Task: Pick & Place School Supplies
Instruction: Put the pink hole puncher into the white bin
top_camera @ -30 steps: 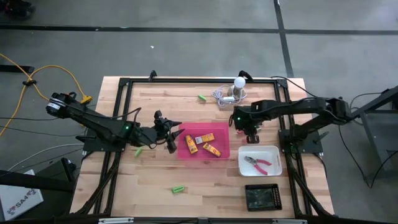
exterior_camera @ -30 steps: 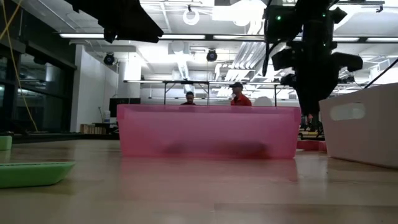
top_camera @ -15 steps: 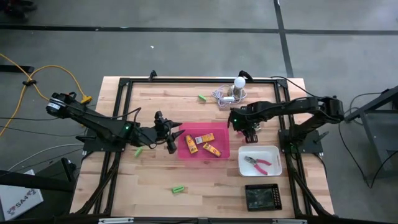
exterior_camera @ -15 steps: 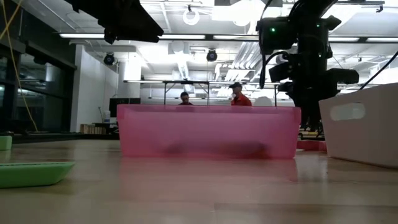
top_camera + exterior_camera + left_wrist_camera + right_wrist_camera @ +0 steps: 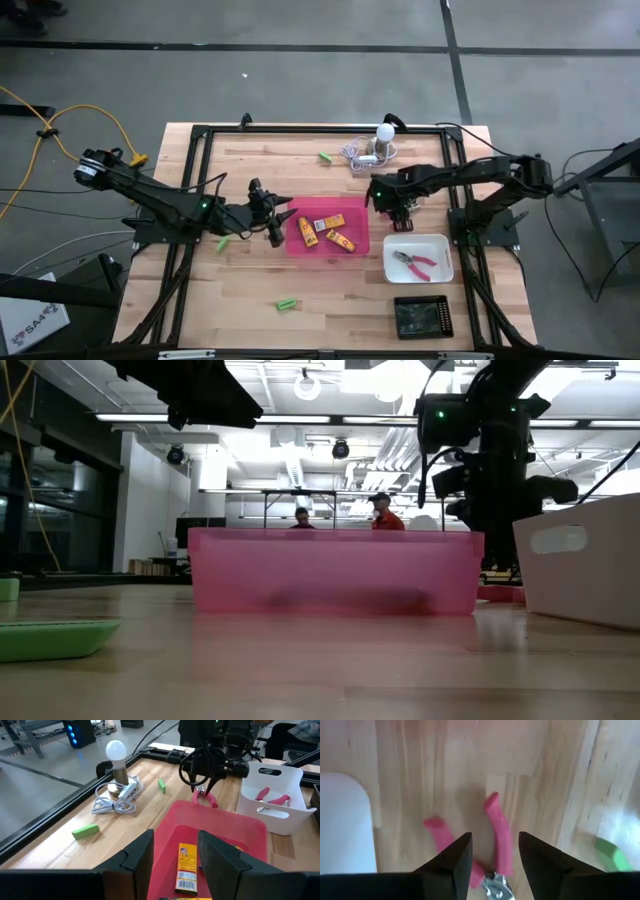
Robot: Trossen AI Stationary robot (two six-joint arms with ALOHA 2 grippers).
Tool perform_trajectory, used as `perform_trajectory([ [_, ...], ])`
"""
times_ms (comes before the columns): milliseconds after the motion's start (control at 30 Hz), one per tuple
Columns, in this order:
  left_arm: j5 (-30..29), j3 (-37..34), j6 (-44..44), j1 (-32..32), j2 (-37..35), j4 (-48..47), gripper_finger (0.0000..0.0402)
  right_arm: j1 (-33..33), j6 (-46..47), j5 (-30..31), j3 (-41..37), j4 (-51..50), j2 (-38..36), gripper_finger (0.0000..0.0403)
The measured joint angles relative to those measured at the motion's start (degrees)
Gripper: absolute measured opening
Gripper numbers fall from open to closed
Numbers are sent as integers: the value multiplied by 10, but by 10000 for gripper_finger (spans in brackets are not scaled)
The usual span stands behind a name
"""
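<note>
My right gripper [image 5: 398, 207] hangs open over the table between the pink tray [image 5: 330, 200] and the white tray [image 5: 390, 246]. A pink-handled tool [image 5: 496, 837] lies on the wood right under it, between its fingers in the right wrist view; I see no touch. The tool [image 5: 207, 799] and gripper [image 5: 202, 780] also show in the left wrist view. My left gripper [image 5: 282, 227] waits open at the pink tray's left end, above yellow-orange blocks [image 5: 186, 865]. A second pink tool [image 5: 415, 262] lies in the white tray. Green sticks [image 5: 325, 157] [image 5: 222, 243] [image 5: 287, 303] lie on the table.
A white bulb with grey cord [image 5: 378, 145] sits near the far edge. A black tray [image 5: 422, 316] stands at the near right. One green stick [image 5: 612, 855] lies close to the right gripper. Black frame rails [image 5: 200, 130] border the wooden top.
My right gripper has come down a little and opened slightly wider, staying open above the pink-handled tool. The left arm and the objects have kept still.
</note>
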Motion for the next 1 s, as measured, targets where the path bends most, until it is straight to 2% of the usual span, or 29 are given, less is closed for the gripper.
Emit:
perform_trajectory([
  [633, 0, 0, 2, 0, 0, 0, 148, -22, 5, -3, -43, 54, 0, 150],
  [1000, 0, 0, 2, 0, 0, 0, 148, -54, 5, -39, -48, 76, 0, 150],
])
